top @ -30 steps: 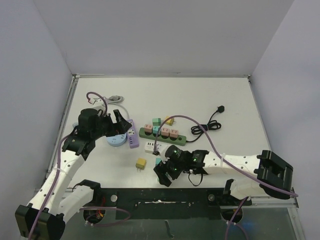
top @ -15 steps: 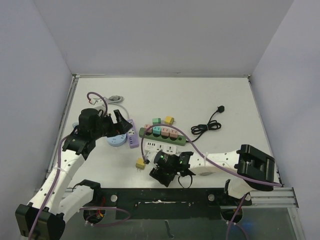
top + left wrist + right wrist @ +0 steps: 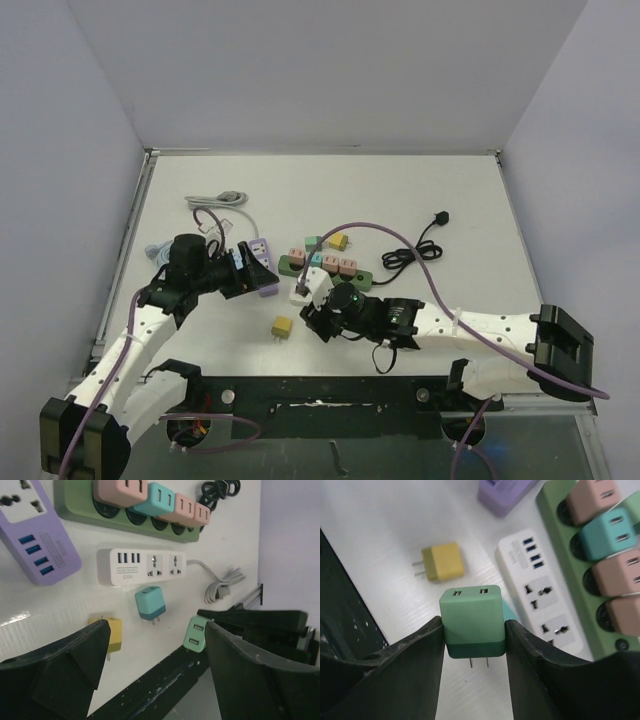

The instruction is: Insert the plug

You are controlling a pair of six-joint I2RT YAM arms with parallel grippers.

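Plug [image 3: 472, 620] in mint green sits clamped between the right arm's jaws, apparently lifted off the counter [image 3: 385, 520], with the white power strip [image 3: 540, 595] just beyond the jaws and a yellow plug [image 3: 442, 562] lying ahead to one side. With the pick seemingly done, the next move calls for bringing the plug to the left gripper and handing it over. The left arm's jaws stand spread and empty near the purple strip [image 3: 35, 535].
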